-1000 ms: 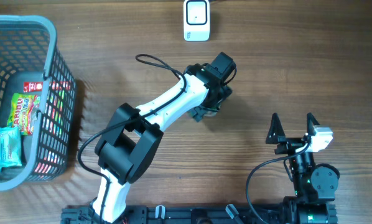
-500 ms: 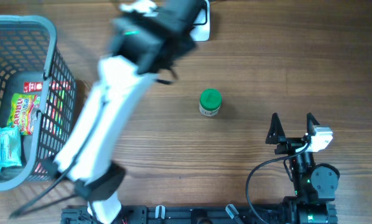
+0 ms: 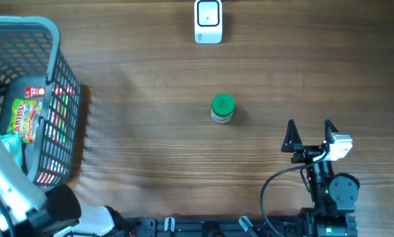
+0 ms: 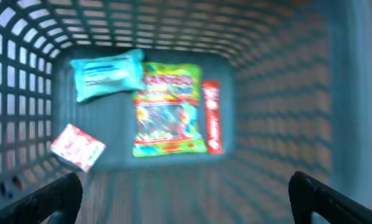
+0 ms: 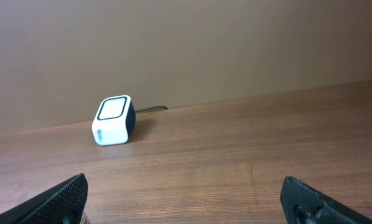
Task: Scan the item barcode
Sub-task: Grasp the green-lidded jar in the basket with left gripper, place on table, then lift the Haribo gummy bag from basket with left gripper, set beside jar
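1. Overhead: a green-capped jar (image 3: 223,108) stands upright on the bench (image 3: 151,145), in the open, touching nothing.
2. The white scanner (image 3: 208,21) sits at the far edge of the bench, well apart from the jar.
3. The right gripper (image 3: 310,135) rests near the front edge, to the right of the jar. Its jaws are spread wide with nothing between them.
4. A grey basket (image 3: 26,25) stands at the left end and holds a candy bag (image 3: 24,118), a teal packet (image 3: 9,155) and a red pack (image 3: 52,99).
5. The left arm (image 3: 9,191) reaches over the basket's near corner; its gripper cannot be made out from above.
6. Left wrist: the view is blurred and looks down into the basket (image 4: 285,81).
7. The left gripper (image 4: 183,186) is fully open and empty, with only its two dark tips showing at the bottom corners.
8. On the basket floor lie the teal packet (image 4: 108,74), the candy bag (image 4: 170,109) just beside it, the red pack (image 4: 211,115) along the bag's right edge, and a red-and-white packet (image 4: 79,146) apart at the left.
9. Right wrist: the right gripper (image 5: 183,190) is wide open, holding nothing, low over the bench (image 5: 248,162).
10. The scanner (image 5: 114,120) stands far ahead by the wall, its cable trailing to the right.
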Available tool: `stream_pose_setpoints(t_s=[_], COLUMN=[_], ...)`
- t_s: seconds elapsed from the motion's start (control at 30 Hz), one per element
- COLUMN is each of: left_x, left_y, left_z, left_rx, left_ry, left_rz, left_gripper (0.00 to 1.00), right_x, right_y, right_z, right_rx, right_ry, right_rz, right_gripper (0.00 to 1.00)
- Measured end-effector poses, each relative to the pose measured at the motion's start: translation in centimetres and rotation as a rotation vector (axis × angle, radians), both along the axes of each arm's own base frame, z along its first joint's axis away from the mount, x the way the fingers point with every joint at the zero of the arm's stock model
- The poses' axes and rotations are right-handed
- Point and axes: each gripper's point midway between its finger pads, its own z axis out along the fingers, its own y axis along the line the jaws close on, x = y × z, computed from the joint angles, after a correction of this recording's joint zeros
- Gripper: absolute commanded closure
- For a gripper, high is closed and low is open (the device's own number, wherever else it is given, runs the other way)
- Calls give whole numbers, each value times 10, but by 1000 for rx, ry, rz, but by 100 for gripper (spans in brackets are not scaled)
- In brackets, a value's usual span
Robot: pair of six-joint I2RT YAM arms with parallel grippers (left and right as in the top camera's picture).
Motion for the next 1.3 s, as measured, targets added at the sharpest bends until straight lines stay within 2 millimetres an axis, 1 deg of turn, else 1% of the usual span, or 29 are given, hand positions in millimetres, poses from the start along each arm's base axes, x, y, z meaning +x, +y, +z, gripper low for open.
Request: stream_pose_setpoints(t_s=[0.03,0.07,0.13,0.17,0.2,0.23,0.27,0.3,0.33,0.43,0.5,0.53,0.63,0.7,0.77,0.83,0.9,0.93,0.97,1.0,1.03,1.07,1.1,1.23,1.3], left_x=[0,1,3,5,7,8,14,16,17,20,23,25,31,32,34,34,38,40,41,43,43,42,42,45,36], left_y=[12,21,33,37,38,38,41,42,42,43,45,46,50,51,52,51,51,52,53,53,53,53,52,46,38], left_z=[-21,-38,-74,-95,-102,-125,-144,-155,-172,-201,-212,-216,-218,-227,-248,-273,-296,-304,-308,-307,-308,-308,-308,-305,-299], left_rx=[-24,-40,-72,-86,-89,-107,-102,-105,-111,-106,-97,-88,-72,-80,-106,-141,-170,-176,-174,-173,-173,-174,-179,-211,-254], left_ry=[33,49,83,100,101,124,110,110,110,97,83,73,57,74,113,160,185,193,199,195,201,205,205,200,239], left_rz=[32,50,78,83,81,80,75,74,73,71,70,65,53,50,47,45,32,23,12,4,-6,-10,-14,-57,-65], left_gripper=[0,0,0,0,0,0,0,0,0,0,0,0,0,0,0,0,0,0,4,25,47,92,96,96,96], right_x=[0,0,0,0,0,0,0,0,0,0,0,0,0,0,0,0,0,0,0,0,0,0,0,0,0], right_y=[0,0,0,0,0,0,0,0,0,0,0,0,0,0,0,0,0,0,0,0,0,0,0,0,0], right_z=[0,0,0,0,0,0,0,0,0,0,0,0,0,0,0,0,0,0,0,0,0,0,0,0,0], right_rx=[0,0,0,0,0,0,0,0,0,0,0,0,0,0,0,0,0,0,0,0,0,0,0,0,0], right_ry=[0,0,0,0,0,0,0,0,0,0,0,0,0,0,0,0,0,0,0,0,0,0,0,0,0], right_rz=[0,0,0,0,0,0,0,0,0,0,0,0,0,0,0,0,0,0,0,0,0,0,0,0,0], right_gripper=[0,0,0,0,0,0,0,0,0,0,0,0,1,0,0,0,0,0,0,0,0,0,0,0,0])
